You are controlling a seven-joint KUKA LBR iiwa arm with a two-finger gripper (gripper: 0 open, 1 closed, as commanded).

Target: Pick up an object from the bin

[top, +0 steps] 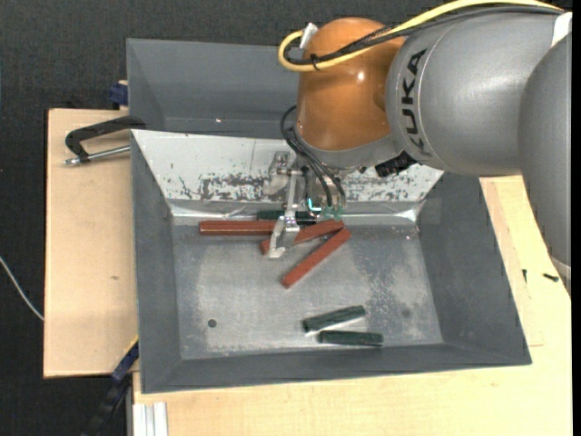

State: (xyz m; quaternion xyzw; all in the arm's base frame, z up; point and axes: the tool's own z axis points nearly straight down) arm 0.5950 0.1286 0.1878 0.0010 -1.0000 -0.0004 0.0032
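- The gripper (292,218) hangs low over a small cluster of red-brown sticks (313,254) at the foot of the bin's (154,271) far wall, about midway along it; whether it is spread or closed I cannot tell.
- Done well, I judge, the grasp takes one stick across its narrow width, clear of the crossing (a pinch there risks two, or none).
- The sticks look slim, straight and flat-sided; one lies along the far wall, another slants toward the bin's middle.
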